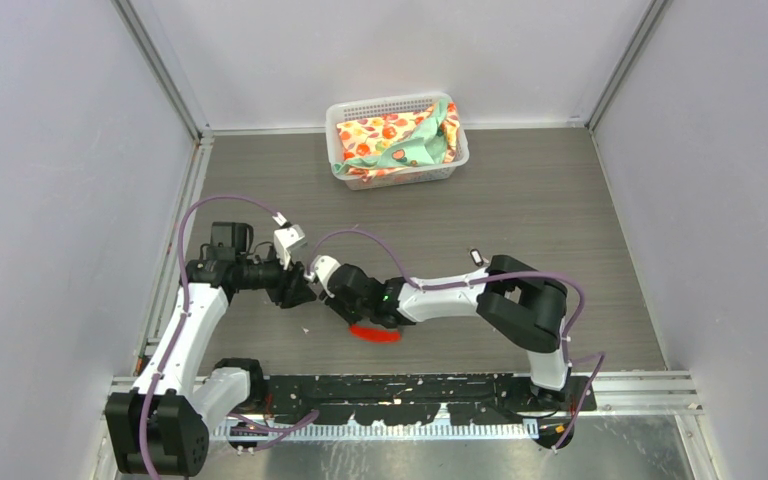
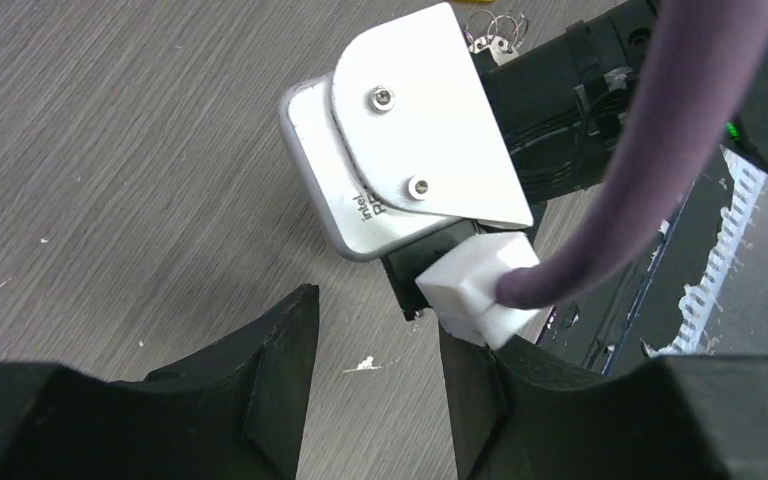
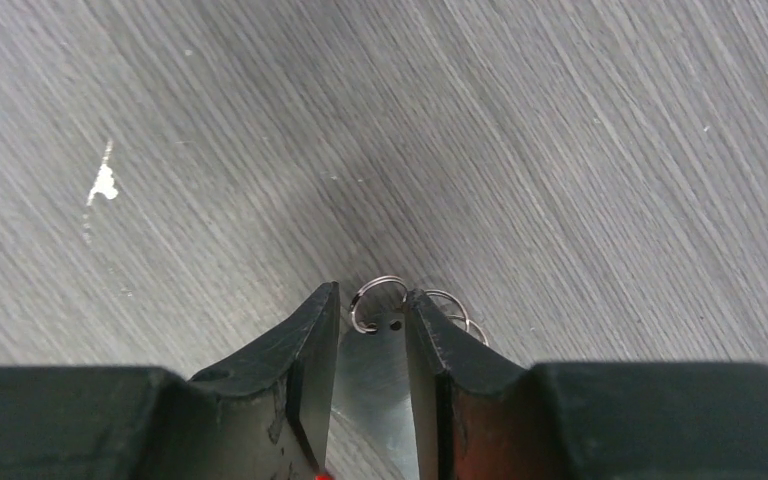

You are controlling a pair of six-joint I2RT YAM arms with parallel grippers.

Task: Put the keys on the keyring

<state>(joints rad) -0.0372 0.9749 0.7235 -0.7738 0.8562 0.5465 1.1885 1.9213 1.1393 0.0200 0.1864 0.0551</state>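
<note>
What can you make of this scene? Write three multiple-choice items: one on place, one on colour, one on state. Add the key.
1. Where is the basket?
A. at the table's far edge
B. between the arm bases
C. in the left jaws

2. What colour is the tag?
A. blue
B. red
C. green

3. How do the left jaws stand?
A. apart, empty
B. shut on a key
C. shut on cloth

Key:
1 A, the top view shows it at the far end.
2 B, it shows bright red in the top view.
3 A, the left wrist view shows bare table between them.
</note>
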